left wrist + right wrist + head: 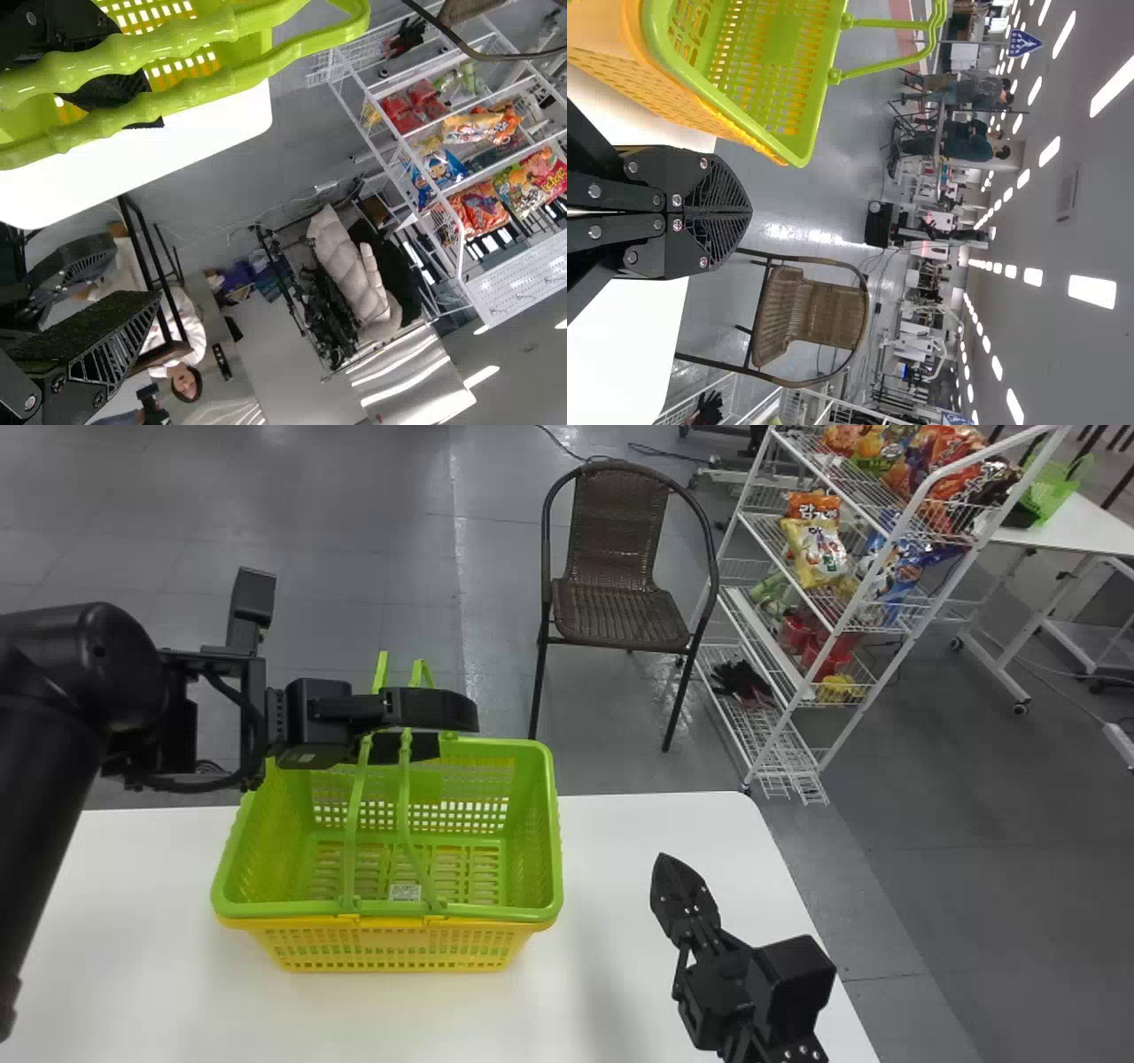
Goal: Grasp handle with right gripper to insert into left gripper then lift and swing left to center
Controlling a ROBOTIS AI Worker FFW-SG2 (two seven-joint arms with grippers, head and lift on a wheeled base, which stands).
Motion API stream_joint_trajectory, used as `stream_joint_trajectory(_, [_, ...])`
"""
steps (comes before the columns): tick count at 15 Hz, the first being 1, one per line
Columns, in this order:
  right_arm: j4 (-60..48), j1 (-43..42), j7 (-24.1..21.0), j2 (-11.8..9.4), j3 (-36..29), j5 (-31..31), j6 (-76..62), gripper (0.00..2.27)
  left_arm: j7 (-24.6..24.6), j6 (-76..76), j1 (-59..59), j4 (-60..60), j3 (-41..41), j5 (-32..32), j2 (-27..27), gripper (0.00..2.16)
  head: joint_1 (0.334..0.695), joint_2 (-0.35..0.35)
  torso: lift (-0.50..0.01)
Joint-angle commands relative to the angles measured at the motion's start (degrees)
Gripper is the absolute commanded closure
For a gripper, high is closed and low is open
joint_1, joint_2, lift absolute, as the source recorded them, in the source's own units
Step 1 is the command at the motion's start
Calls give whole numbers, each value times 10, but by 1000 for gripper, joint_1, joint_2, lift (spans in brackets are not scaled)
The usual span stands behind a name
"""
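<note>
The left end effector gapes open by the handles; toward six o'clock, the green basket nests in a yellow basket on the surface; toward four o'clock, the right end effector is closed

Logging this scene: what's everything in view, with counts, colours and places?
Flat tabletop: one, white, foreground
Outer rectangular plastic basket: one, yellow, on tabletop
Inner rectangular plastic basket: one, green, inside outer one
Curved plastic handles: two, green, on inner basket
Woven armchair: one, brown, beyond tabletop
Wire rack: one, white, right of armchair
Snack bags: several, multicoloured, on rack
Left claw: one, black, open at handles
Right claw: one, black, shut above tabletop
</note>
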Motion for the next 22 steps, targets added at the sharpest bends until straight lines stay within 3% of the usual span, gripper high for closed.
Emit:
stream_joint_trajectory(1, [25, 24, 0, 0, -9, -10, -68, 1551, 2, 2, -1, 2, 1, 0, 0, 137, 695, -250, 0])
stream_joint_trajectory(3, [48, 36, 3, -1, -15, -21, -126, 454, 9, 9, -5, 2, 0, 7, 0, 137, 695, -259, 0])
stream_joint_trajectory(4, [52, 41, 3, 0, -17, -21, -137, 107, 9, 10, -8, 2, 0, 9, 0, 137, 695, -269, 0])
stream_joint_trajectory(5, [58, 46, 3, 0, -17, -21, -149, 12, 9, 16, -11, 2, 0, 14, 0, 137, 695, -274, 0])
stream_joint_trajectory(14, [102, 50, 3, 4, -21, -32, -211, 39, 26, 49, -17, 11, 25, 50, 1, 137, 695, -298, 0])
stream_joint_trajectory(22, [114, 45, 3, 5, -20, -35, -212, 43, 49, 93, -36, 11, 31, 123, 1, 137, 695, -313, 0])
